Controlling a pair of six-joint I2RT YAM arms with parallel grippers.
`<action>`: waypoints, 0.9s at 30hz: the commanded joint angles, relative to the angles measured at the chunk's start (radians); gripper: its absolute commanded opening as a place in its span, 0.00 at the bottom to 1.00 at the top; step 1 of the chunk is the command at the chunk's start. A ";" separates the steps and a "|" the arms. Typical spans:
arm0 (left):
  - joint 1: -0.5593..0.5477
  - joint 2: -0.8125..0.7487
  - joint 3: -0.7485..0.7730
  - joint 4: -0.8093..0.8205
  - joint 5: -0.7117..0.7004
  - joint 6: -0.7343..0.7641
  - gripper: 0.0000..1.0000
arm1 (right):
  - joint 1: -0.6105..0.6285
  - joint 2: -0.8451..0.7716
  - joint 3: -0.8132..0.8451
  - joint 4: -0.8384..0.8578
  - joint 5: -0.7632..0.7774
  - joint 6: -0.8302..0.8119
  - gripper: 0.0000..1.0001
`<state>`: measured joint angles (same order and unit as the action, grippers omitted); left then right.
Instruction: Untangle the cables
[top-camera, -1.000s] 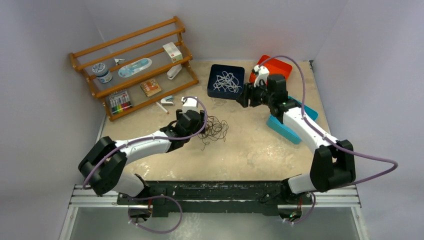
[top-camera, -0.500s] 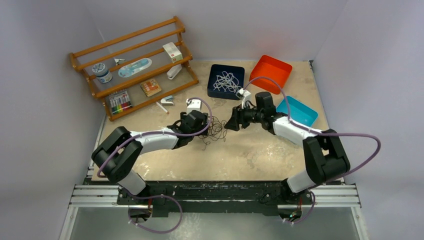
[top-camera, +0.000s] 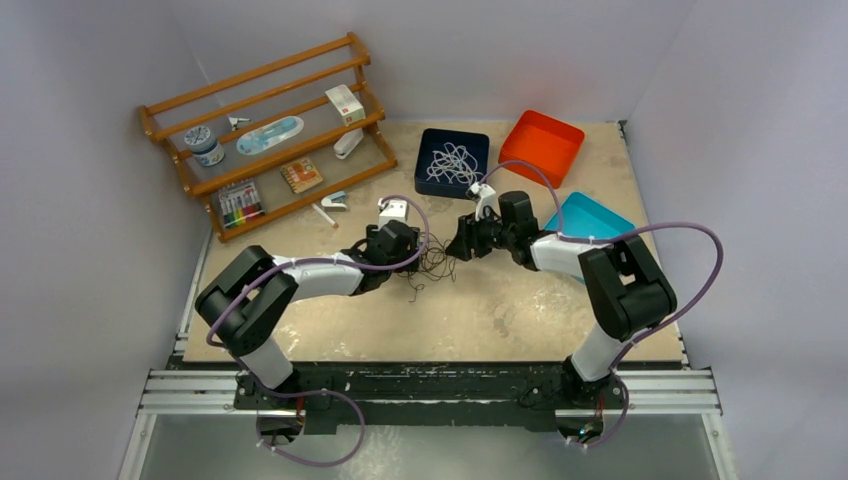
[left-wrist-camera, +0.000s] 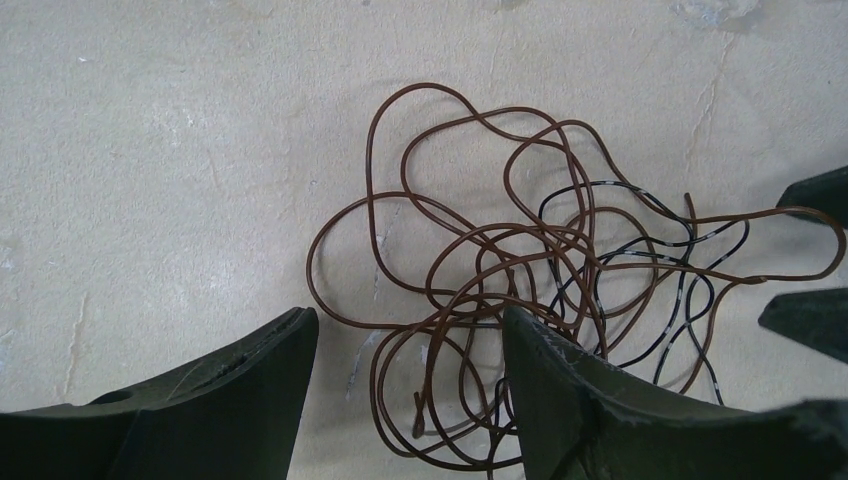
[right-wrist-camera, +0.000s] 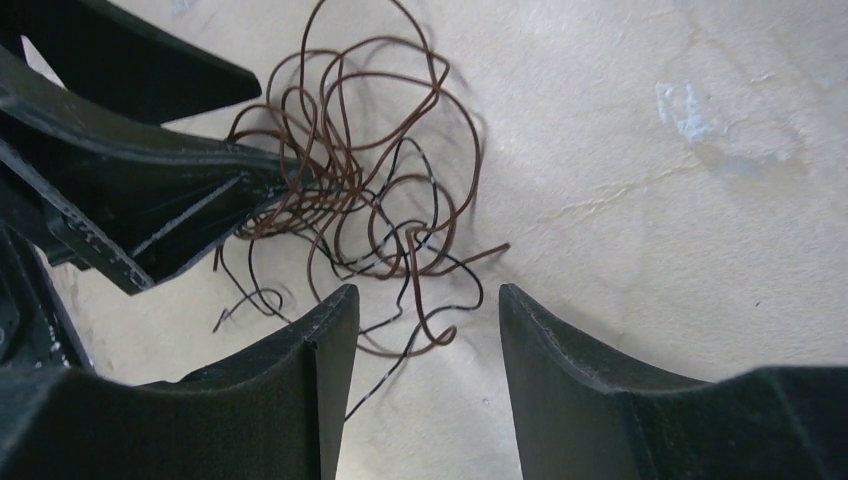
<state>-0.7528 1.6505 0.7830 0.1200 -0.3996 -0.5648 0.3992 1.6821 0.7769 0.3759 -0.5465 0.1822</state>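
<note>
Hovering either side of the cables (top-camera: 432, 262), a brown-and-black knot lying just on the arms' side of the navy tray (top-camera: 421, 160): left gripper (left-wrist-camera: 405, 335) and right gripper (right-wrist-camera: 425, 300), both gaping, gripping nothing. Apparently lining up a first grasp; next, likely pinching separate strands and drawing apart.

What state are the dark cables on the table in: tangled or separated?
Tangled. The brown cable and black cable loop through each other in one clump on the table.
</note>
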 joint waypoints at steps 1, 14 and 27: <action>0.006 0.004 0.038 0.034 0.001 0.004 0.66 | 0.005 0.004 -0.002 0.129 0.056 0.032 0.55; 0.011 0.010 0.024 0.029 -0.004 0.006 0.59 | 0.010 0.052 0.010 0.170 -0.014 0.060 0.17; 0.015 0.044 -0.030 0.050 -0.008 0.010 0.50 | 0.010 -0.261 0.131 0.026 0.005 0.051 0.00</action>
<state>-0.7464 1.6772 0.7746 0.1303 -0.4038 -0.5568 0.4057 1.5333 0.8104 0.4183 -0.5335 0.2420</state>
